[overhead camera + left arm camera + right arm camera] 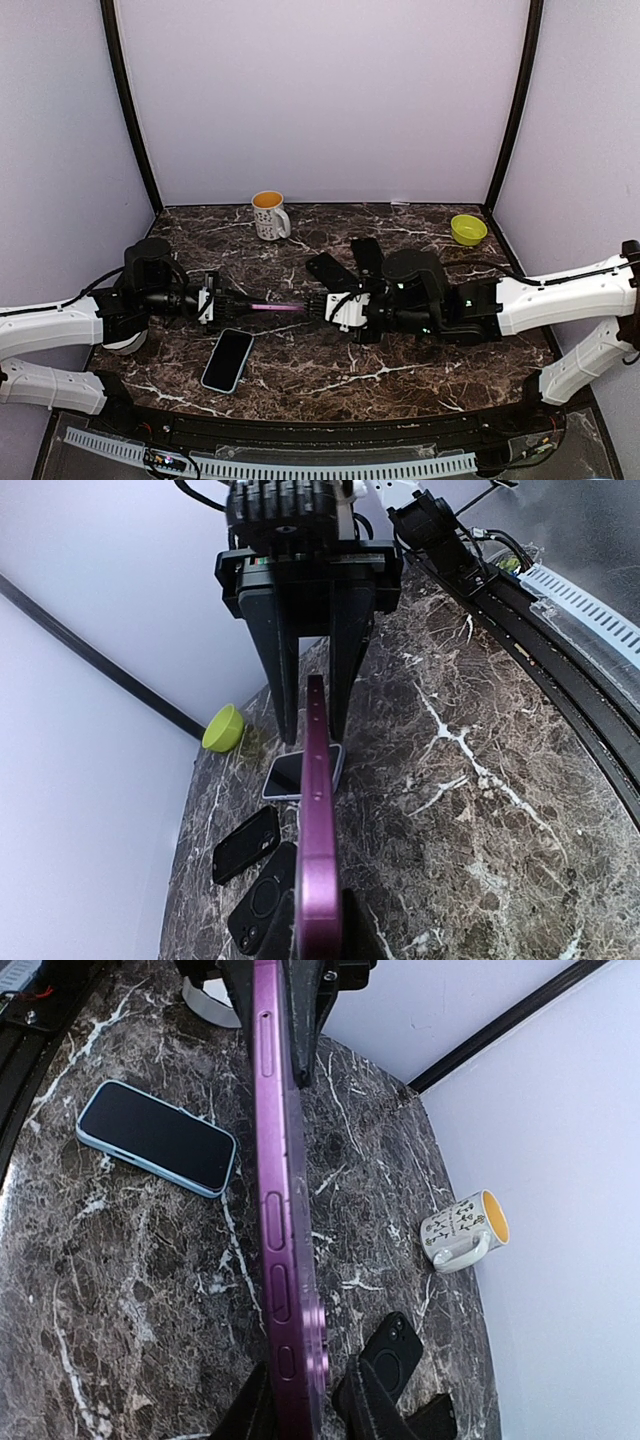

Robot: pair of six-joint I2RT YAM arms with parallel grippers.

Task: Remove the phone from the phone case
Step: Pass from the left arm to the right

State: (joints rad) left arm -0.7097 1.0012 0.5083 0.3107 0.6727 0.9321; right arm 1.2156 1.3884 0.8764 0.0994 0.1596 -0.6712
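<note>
A purple phone case (278, 307) hangs level above the table, edge-on to both wrist cameras, stretched between the two grippers. Whether the phone sits inside it cannot be seen. My left gripper (240, 303) is shut on its left end; its dark fingers (360, 930) press both faces of the case (318, 810). My right gripper (318, 306) straddles the other end, by the camera bump (318, 1335). One of its fingers (245, 1410) touches the case (280, 1180); the other stands a narrow gap off.
A phone in a light blue case (228, 360) lies screen-up below the held case. Two black cases (330, 268) (366, 252) lie behind it. A white mug (268, 214) and a green bowl (468, 229) stand near the back wall.
</note>
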